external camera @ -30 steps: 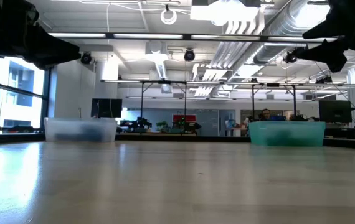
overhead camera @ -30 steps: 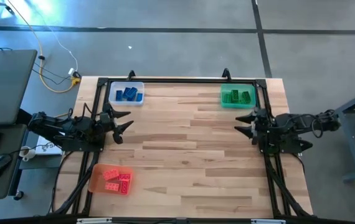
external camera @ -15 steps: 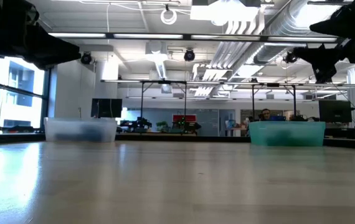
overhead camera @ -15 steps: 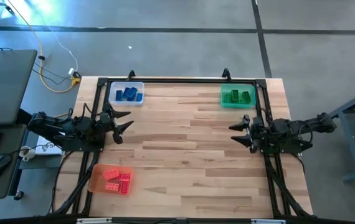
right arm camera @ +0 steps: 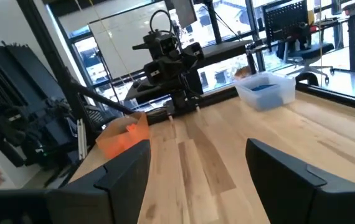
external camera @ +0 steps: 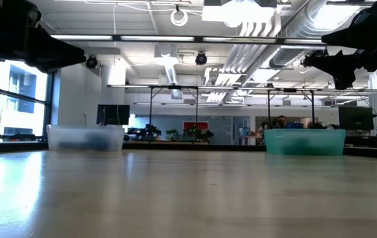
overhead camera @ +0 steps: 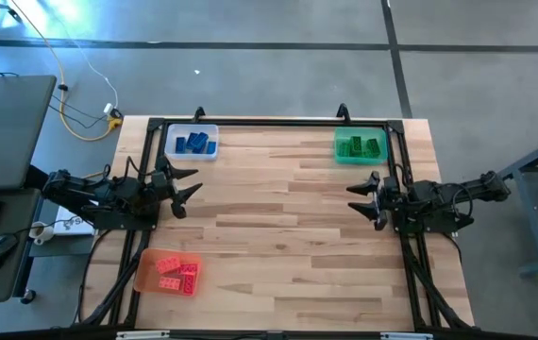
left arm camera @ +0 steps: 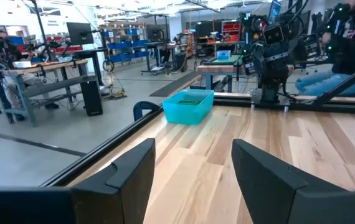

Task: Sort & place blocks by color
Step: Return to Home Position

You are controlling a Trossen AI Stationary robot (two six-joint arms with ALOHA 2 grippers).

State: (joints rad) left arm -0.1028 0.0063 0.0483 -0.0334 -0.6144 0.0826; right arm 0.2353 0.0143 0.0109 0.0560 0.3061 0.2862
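Along the far edge of the tabletop, two trays: clear tray at the far left corner holding the blue blocks, green tray at the far right holding the green blocks. Near left corner: orange tray with the orange-red blocks lying inside it. No loose blocks seen on the bare wood between the trays. Left gripper sits at the tabletop's left edge, between the clear and orange trays, pointing inward toward the middle; fingers spread wide, nothing between them, confirmed in its wrist view, which looks across to the green tray. Right gripper sits at the right edge, nearer than the green tray, pointing inward toward the left arm; fingers likewise wide apart and empty, its wrist view taking in the orange and clear trays opposite. Both grippers are raised off the wood in the low view, well apart from each other and from every tray.
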